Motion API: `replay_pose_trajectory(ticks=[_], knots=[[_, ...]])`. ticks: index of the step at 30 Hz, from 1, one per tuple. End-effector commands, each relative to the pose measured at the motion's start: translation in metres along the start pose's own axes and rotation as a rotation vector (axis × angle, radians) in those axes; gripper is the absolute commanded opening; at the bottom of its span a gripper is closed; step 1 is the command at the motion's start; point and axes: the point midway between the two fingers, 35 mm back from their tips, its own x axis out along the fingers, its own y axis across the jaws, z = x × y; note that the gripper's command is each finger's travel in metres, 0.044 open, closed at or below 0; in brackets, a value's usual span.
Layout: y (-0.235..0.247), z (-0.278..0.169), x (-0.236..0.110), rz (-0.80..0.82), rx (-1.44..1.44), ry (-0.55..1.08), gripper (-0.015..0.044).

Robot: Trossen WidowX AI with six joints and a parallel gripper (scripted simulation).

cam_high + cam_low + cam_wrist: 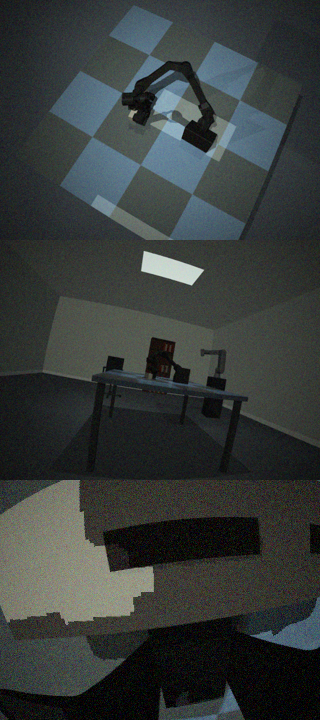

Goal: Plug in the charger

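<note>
The cream power strip (pixel 40 554) fills the upper part of the wrist view, very close, with a long dark slot (pixel 183 540) in its shaded face. A small part of it shows beside the gripper in the top view (pixel 133 113) and on the table in the exterior view (pixel 148 374). My gripper (pixel 184 639) (pixel 140 116) (pixel 154 373) is shut on the dark charger (pixel 190 674), right up against the strip. The prongs are hidden in the dark. I cannot tell which outlet the charger faces.
The arm's black base box (pixel 199 136) (pixel 181 375) stands on the checkered table (pixel 103 165) (pixel 206 392). Behind the table are a red cabinet (pixel 162 344), a dark office chair and a white arm on a pedestal (pixel 219 358).
</note>
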Motion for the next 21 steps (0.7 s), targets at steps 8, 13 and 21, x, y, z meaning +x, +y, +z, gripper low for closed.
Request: replay_pose_trajectory(ticks=[8,13,21], knots=[[-0.0010,0.0121,-0.0017,0.002,0.017,-0.019,0.0000],[-0.0011,0.0141,-0.0019,0.002,0.017,-0.019,0.0000],[-0.0011,0.0138,-0.0017,0.002,0.017,-0.019,0.0000]])
